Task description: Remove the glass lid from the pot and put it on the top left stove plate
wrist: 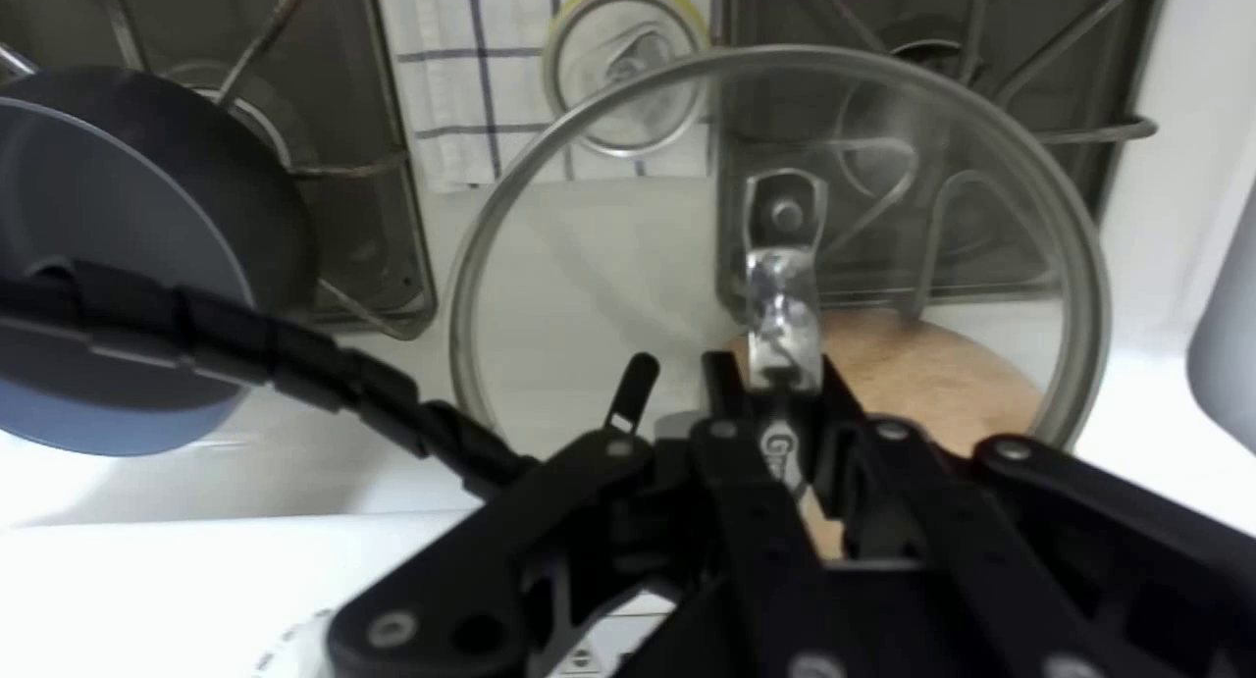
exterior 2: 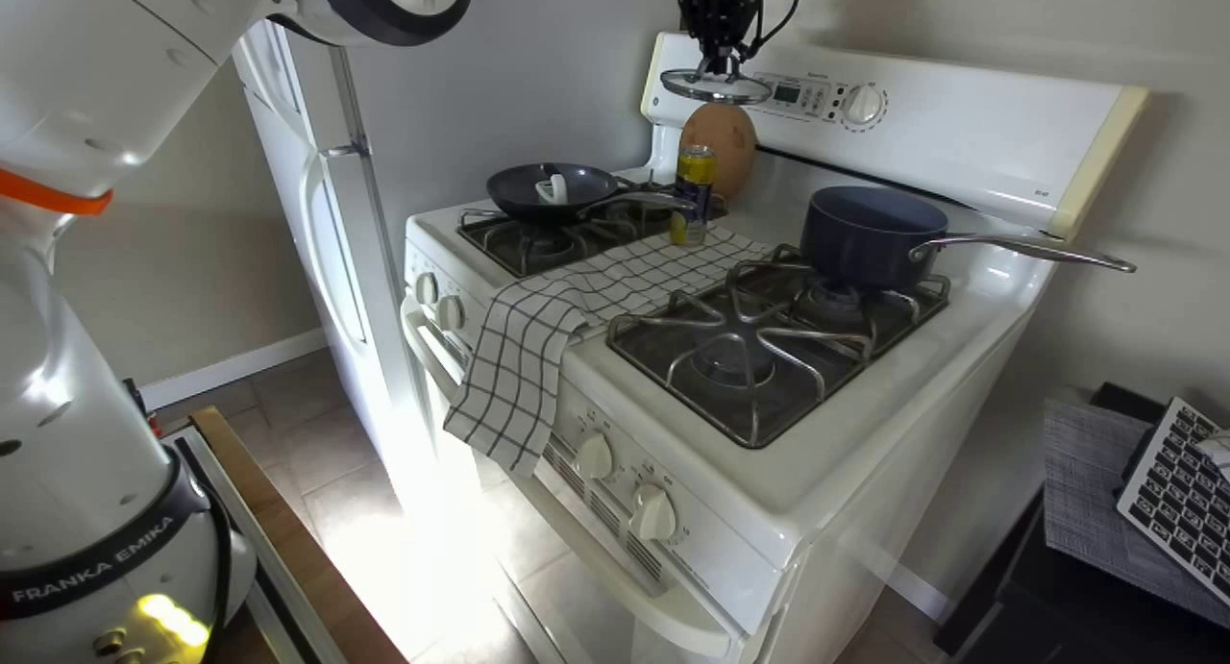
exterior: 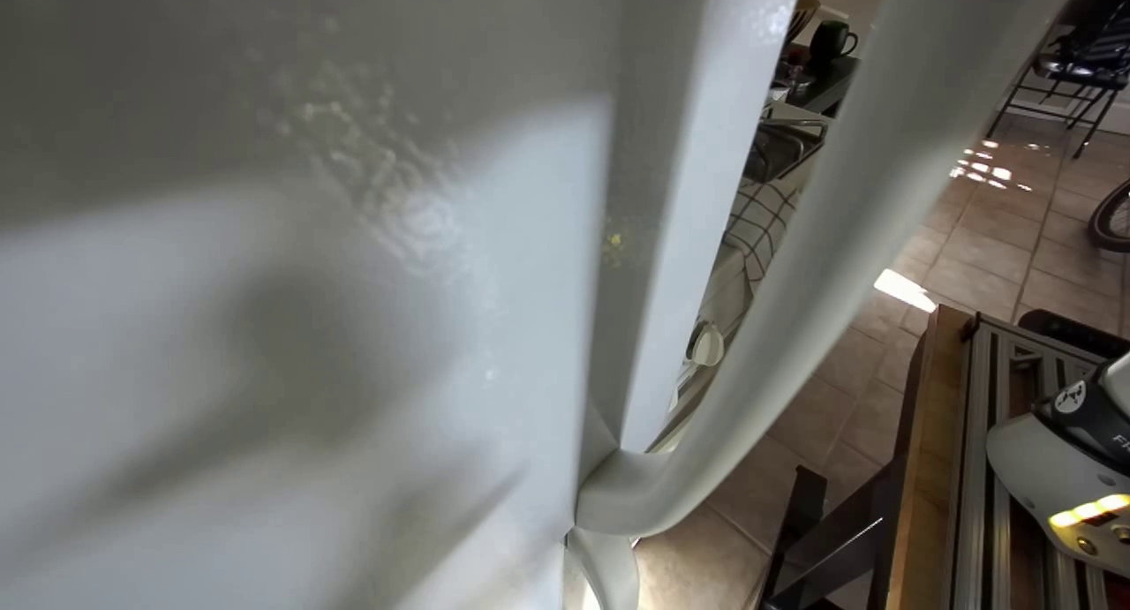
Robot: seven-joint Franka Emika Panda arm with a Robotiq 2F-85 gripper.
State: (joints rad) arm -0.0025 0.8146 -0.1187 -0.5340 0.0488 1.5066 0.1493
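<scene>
My gripper [exterior 2: 719,61] is shut on the metal handle [wrist: 783,286] of the glass lid [exterior 2: 684,89]. In the wrist view the fingers [wrist: 780,374] pinch the handle, and the lid's rim [wrist: 1074,256] rings the picture's middle. The lid hangs roughly level in the air, high above the back left of the stove. The dark blue pot [exterior 2: 855,241] stands uncovered on the back right burner; it also shows in the wrist view [wrist: 265,217]. The back left stove plate's grate [wrist: 1079,133] shows partly through the glass; in an exterior view the can and pan partly hide it.
A round wooden board [exterior 2: 730,145] leans against the back panel below the lid. A yellow and blue can [exterior 2: 692,203] stands on a checked towel [exterior 2: 615,289] between the grates. A frying pan [exterior 2: 519,198] sits front left. The fridge [exterior: 441,327] fills most of an exterior view.
</scene>
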